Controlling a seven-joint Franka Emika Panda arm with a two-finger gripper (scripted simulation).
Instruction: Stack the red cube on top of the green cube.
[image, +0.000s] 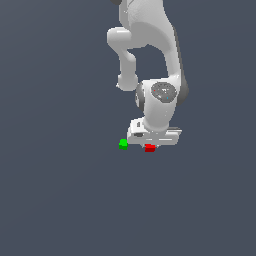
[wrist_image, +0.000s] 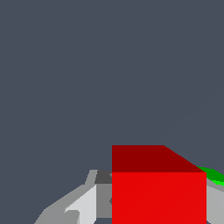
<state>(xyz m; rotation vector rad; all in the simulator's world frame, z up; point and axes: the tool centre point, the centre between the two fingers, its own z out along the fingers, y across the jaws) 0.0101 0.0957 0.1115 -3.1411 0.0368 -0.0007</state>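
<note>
The gripper (image: 150, 142) sits low over the worktop (image: 60, 200) with the red cube (image: 149, 148) directly beneath it, between its fingers (wrist_image: 83, 205). In the wrist view the cube fills the space between them, but whether the pads press on it or only flank it cannot be told. The green cube (image: 123, 144) lies just beside the gripper, toward the exterior view's left, apart from the red one.

The main risk, as I judge it, is that closeness: carried across too low, the red cube or a finger could knock the green cube away. A weak or off-centre hold could let the red cube twist or drop. Nothing else stands nearby.
</note>
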